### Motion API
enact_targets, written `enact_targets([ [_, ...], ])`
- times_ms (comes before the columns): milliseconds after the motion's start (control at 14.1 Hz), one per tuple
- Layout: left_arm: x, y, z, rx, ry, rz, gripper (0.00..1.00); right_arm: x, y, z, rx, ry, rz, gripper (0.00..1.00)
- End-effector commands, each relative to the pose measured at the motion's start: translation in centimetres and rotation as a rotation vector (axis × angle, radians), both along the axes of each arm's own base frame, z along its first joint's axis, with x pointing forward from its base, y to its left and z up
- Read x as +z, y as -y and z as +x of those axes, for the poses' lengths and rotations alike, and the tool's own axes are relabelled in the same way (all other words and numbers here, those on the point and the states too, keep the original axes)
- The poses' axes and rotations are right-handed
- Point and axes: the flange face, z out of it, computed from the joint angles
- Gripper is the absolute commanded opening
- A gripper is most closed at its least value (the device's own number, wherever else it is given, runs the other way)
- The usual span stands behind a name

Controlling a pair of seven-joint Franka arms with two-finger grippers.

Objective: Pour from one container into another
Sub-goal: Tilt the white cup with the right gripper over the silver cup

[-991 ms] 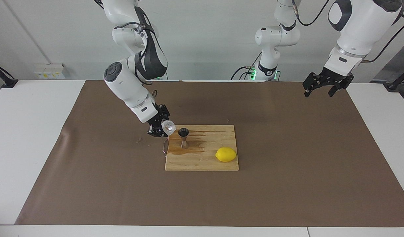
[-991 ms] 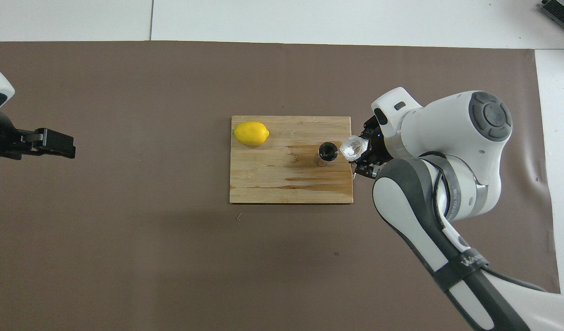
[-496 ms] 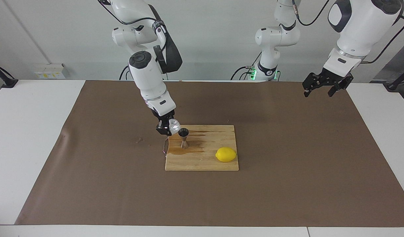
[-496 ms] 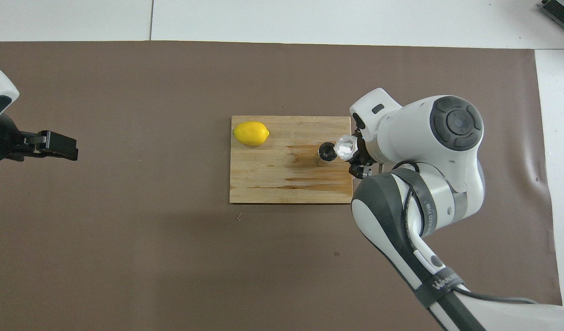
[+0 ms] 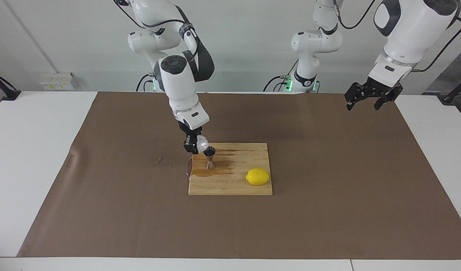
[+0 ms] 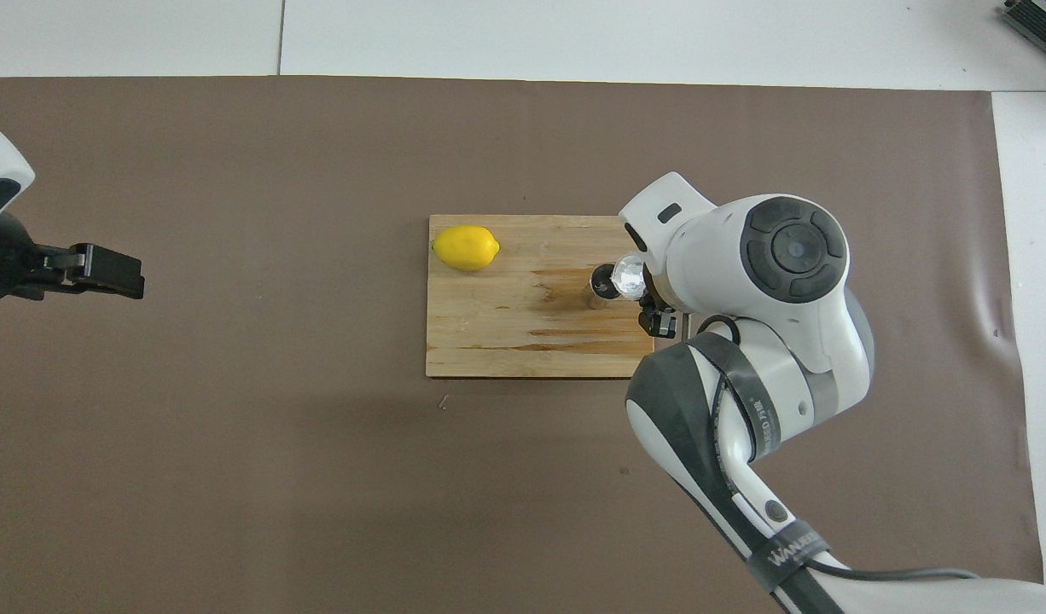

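Right end effector (image 5: 196,145) tipping one cup (image 5: 202,142) over one jigger (image 5: 210,158), one lemon (image 5: 258,176)

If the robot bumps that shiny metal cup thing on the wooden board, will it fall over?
Probably, yes. The jigger stands upright on a narrow waist and small foot, so a knock from the plastic cup in the right gripper could tip it. The cutting board looks wet around it, so it might slide first.

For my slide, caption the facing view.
Right tool tips a plastic cup over the jigger on the cutting board.
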Motion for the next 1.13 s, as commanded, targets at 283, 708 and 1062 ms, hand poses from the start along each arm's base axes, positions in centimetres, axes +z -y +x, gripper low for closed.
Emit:
enact_targets([
  [283, 0.2, -0.1, -0.9, 0.018, -0.002, 0.012, 1.0, 0.7, -0.1, -0.2, 0.014, 0.043, -0.06, 0.38],
  [708, 0.2, -0.9, -0.9, 0.03, -0.002, 0.011, 1.0, 1.3, -2.2, -1.3, 0.03, 0.103, -0.15, 0.38],
  [1062, 0.2, -0.9, -0.9, 0.03, -0.002, 0.011, 1.0, 1.3, -2.0, -1.6, 0.035, 0.118, -0.182, 0.38],
])
